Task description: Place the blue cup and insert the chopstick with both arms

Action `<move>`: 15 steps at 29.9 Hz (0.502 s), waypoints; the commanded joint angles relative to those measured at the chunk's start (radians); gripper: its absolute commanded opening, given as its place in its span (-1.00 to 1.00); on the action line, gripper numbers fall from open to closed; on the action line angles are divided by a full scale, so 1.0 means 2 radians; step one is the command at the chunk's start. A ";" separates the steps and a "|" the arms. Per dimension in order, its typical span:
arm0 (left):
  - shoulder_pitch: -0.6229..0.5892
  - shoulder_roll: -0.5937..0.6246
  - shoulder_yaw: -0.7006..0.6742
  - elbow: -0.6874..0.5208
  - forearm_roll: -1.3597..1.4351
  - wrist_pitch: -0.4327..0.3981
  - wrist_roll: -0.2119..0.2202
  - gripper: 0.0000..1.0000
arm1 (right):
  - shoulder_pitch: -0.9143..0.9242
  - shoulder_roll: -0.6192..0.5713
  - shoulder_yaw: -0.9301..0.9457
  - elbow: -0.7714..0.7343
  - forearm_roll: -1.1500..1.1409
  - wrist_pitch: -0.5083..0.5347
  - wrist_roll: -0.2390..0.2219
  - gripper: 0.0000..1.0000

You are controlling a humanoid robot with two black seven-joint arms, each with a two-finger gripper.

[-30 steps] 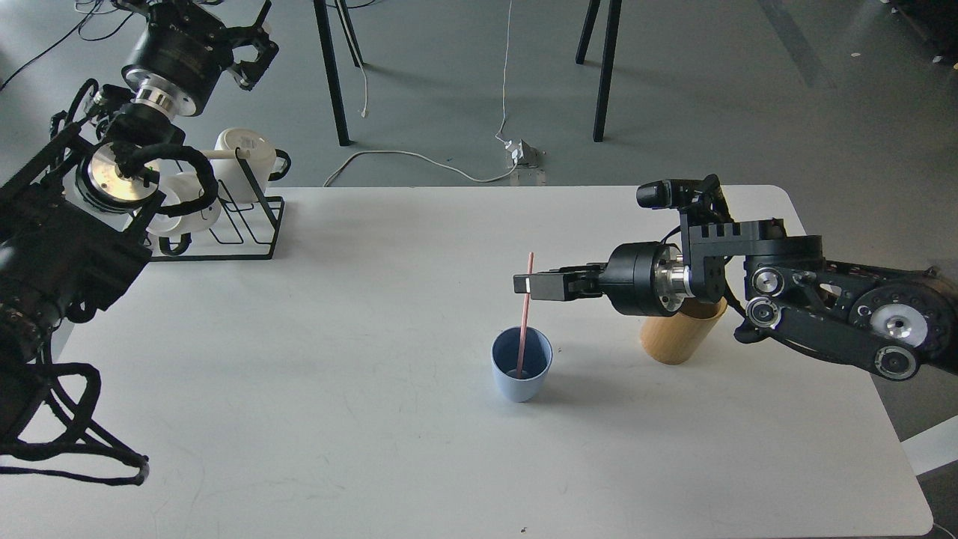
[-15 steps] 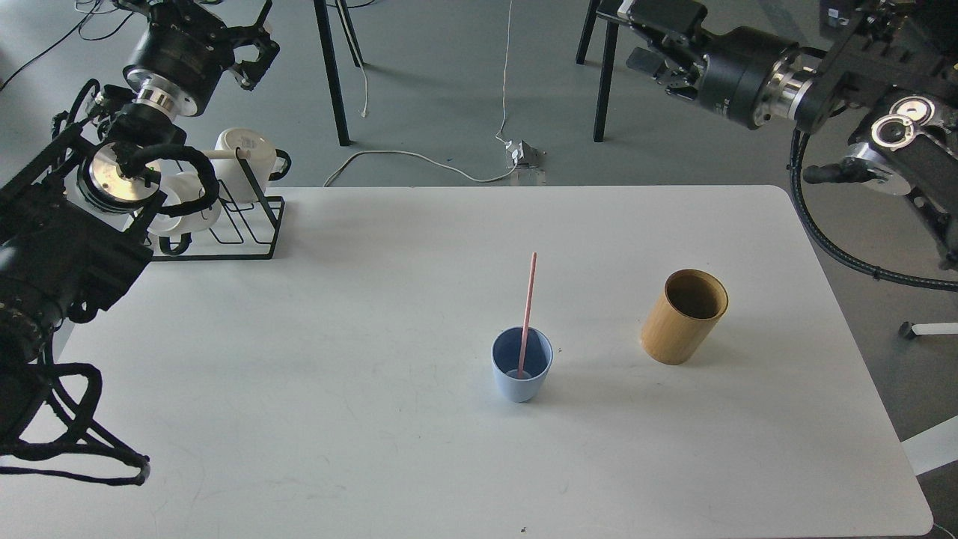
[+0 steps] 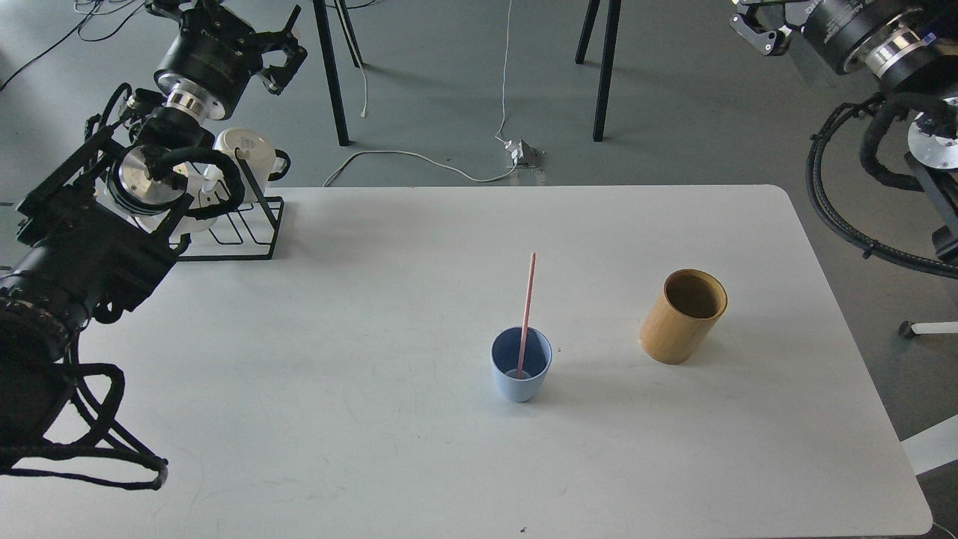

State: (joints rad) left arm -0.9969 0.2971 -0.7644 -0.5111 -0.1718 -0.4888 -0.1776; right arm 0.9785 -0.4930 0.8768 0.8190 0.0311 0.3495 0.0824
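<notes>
Head view: right arm [image 3: 861, 30] higher than before.

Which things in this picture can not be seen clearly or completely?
- Right gripper, head view: cut off by the top edge; open or shut cannot be told.
- White mugs in the rack: partly hidden by the left arm.
- Chopstick tip: hidden inside the blue cup.
- Left gripper: small and dark; its fingers look spread.
</notes>
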 commanded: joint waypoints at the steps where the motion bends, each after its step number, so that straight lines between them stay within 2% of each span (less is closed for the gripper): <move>1: 0.001 -0.001 -0.011 0.000 -0.011 0.000 -0.003 0.99 | -0.001 0.040 0.022 -0.089 0.030 0.028 -0.003 0.99; 3: 0.001 0.000 -0.012 0.000 -0.014 0.000 -0.003 0.99 | -0.001 0.065 0.036 -0.134 0.030 0.070 -0.004 0.99; 6: 0.000 -0.001 -0.012 0.000 -0.014 0.000 -0.003 0.99 | -0.002 0.087 0.053 -0.172 0.034 0.070 -0.002 0.99; 15: 0.002 0.000 -0.012 0.001 -0.038 0.000 0.004 0.99 | -0.021 0.092 0.066 -0.179 0.050 0.070 0.000 0.99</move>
State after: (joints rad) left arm -0.9940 0.2972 -0.7899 -0.5093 -0.2206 -0.4888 -0.1747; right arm 0.9387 -0.3087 1.0274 0.4604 0.1320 0.4886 0.0784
